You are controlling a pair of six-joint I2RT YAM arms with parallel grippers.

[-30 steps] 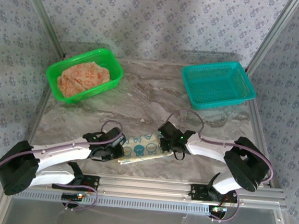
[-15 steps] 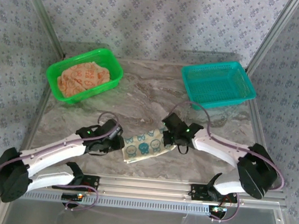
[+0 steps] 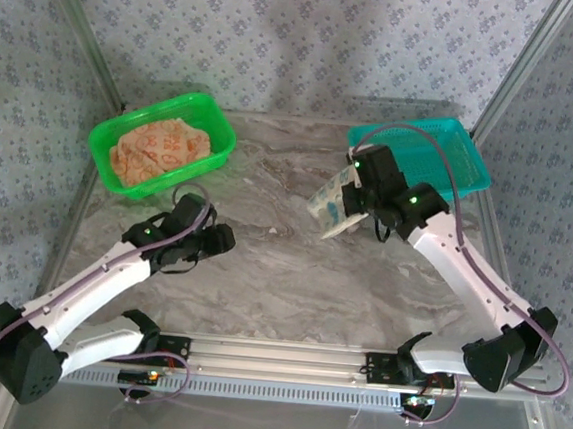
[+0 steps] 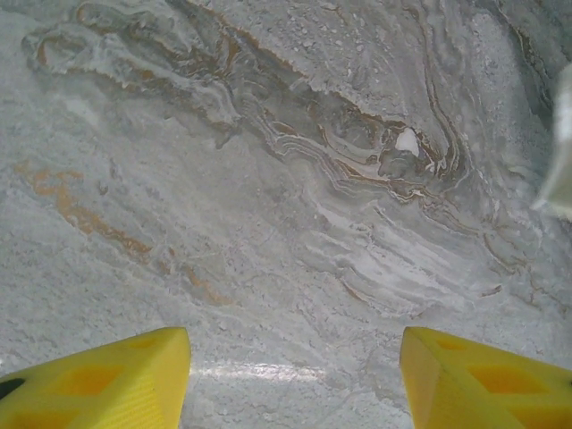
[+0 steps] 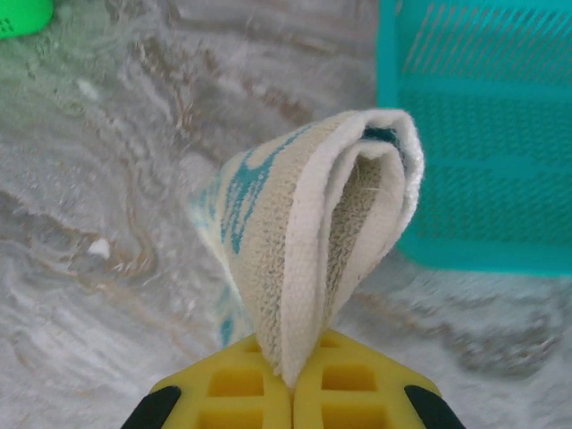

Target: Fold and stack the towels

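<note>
Jaws of the right gripper are pinched on a folded cream towel, held above the table beside the teal basket. The left gripper is spread over bare marble.

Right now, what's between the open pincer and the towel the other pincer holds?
Just bare marble table between the left pincer and the cream-and-teal towel in the right pincer; the top view shows it.
</note>
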